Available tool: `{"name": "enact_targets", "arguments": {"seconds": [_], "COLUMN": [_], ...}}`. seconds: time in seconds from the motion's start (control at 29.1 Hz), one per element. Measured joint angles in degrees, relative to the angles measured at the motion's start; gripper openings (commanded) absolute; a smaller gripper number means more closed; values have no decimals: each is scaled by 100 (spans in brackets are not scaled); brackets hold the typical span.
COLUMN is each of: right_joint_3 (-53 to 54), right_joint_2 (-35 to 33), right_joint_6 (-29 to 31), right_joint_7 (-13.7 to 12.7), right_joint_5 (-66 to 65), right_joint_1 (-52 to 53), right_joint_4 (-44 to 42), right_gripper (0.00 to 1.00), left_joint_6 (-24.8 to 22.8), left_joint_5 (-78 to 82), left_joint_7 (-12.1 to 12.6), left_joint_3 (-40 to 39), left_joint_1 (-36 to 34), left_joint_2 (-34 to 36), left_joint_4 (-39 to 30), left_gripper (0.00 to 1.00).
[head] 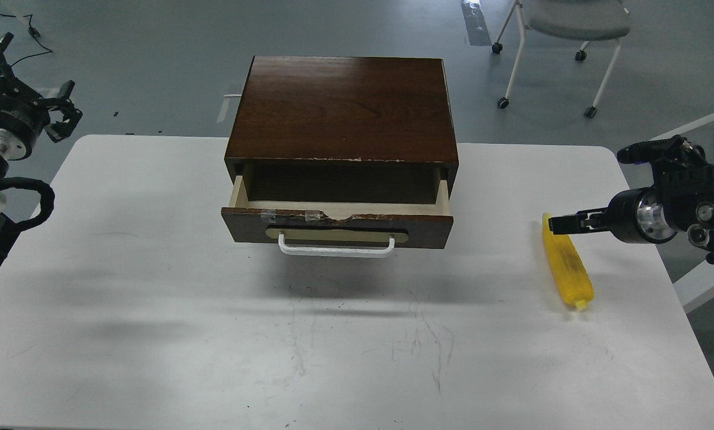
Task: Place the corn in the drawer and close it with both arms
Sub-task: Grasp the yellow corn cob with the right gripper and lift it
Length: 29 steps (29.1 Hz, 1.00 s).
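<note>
Right gripper reaches sideways over the corn, grip unclear; left gripper hangs raised, fingers spread

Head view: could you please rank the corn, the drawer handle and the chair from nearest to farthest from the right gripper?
From the right gripper:
1. Corn, right at the fingertips, on the table's right side.
2. Handle, at centre, on the open drawer's front.
3. Chair, on the floor beyond the table.

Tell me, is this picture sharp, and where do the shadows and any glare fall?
Head view: mostly sharp; the corn looks slightly smeared in the middle beside the right pincer. Soft grey shadows lie on the table under the open drawer and at left. A mild sheen shows on the cabinet top.
</note>
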Motion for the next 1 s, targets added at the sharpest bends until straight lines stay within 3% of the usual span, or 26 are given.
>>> {"name": "enact_targets", "arguments": {"seconds": [0.07, 0.24, 0.34, 0.38, 0.48, 0.79, 1.0], "right_joint_3": [0, 0, 0, 0, 0, 12, 44], "right_joint_2": [85, 310, 477, 506, 534, 343, -321], "right_joint_6": [-63, -134, -233, -258, -288, -393, -365], "right_joint_7": [8, 23, 24, 24, 20, 23, 42], "right_joint_5": [0, 8, 11, 10, 11, 34, 33], "right_joint_1": [-82, -265, -404, -435, -462, -235, 939], "right_joint_4": [-40, -179, -319, -344, -368, -284, 200], "right_gripper": [77, 70, 59, 46, 23, 12, 5], "left_joint_6": [0, 0, 0, 0, 0, 0, 0], "left_joint_5": [0, 0, -7, -7, -9, -9, -8], "left_joint_7": [-3, -3, -3, -3, 6, 28, 68], "left_joint_3": [0, 0, -3, -5, -8, -8, 12], "left_joint_1": [10, 15, 16, 16, 16, 16, 16], "left_joint_2": [0, 7, 14, 14, 15, 41, 125], "left_joint_4": [0, 6, 27, 46, 75, 84, 77], "left_gripper": [98, 98, 98, 98, 98, 98, 98]}}
